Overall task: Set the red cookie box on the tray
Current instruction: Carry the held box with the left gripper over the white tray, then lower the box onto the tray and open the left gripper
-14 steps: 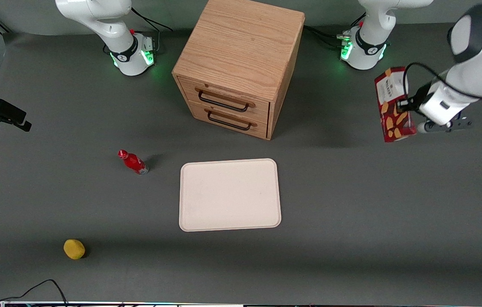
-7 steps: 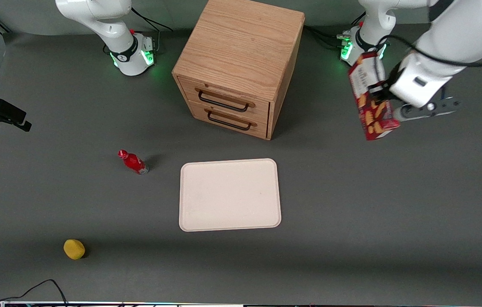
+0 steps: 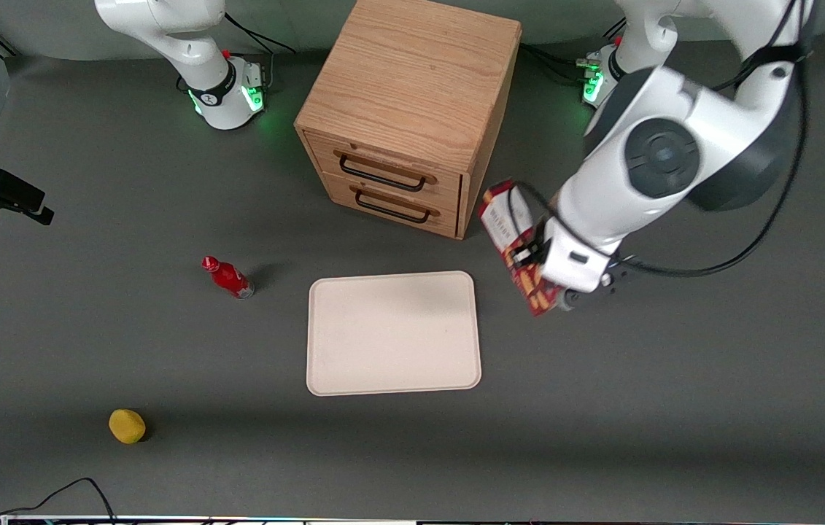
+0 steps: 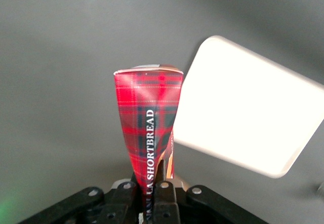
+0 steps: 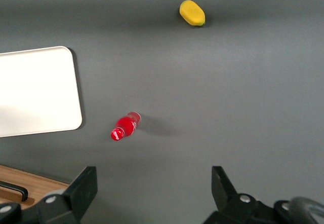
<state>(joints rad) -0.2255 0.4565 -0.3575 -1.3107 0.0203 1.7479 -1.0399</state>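
Where the dark grey table point(image 3: 602, 408) runs out toward the parked arm's end, a yellow lemon-like object point(image 3: 127, 426) sits near the edge closest to the front camera, and a small red bottle point(image 3: 227, 277) stands farther in, well apart from it. The tray point(image 3: 392, 333) lies flat at the middle of the table with bare grey surface all round its rim. A wooden two-drawer cabinet point(image 3: 408, 109) stands farther from the front camera than the tray, its drawer fronts facing the tray and a strip of bare table between them. Toward the working arm's end, the gripper point(image 3: 537, 257) hangs in the air just beside the tray's short edge, pinching the red cookie box point(image 3: 516, 244) near its middle. In the wrist view the box point(image 4: 147, 122) rises tilted from the black fingers point(image 4: 163, 199), off the table, not over the tray point(image 4: 253, 107).
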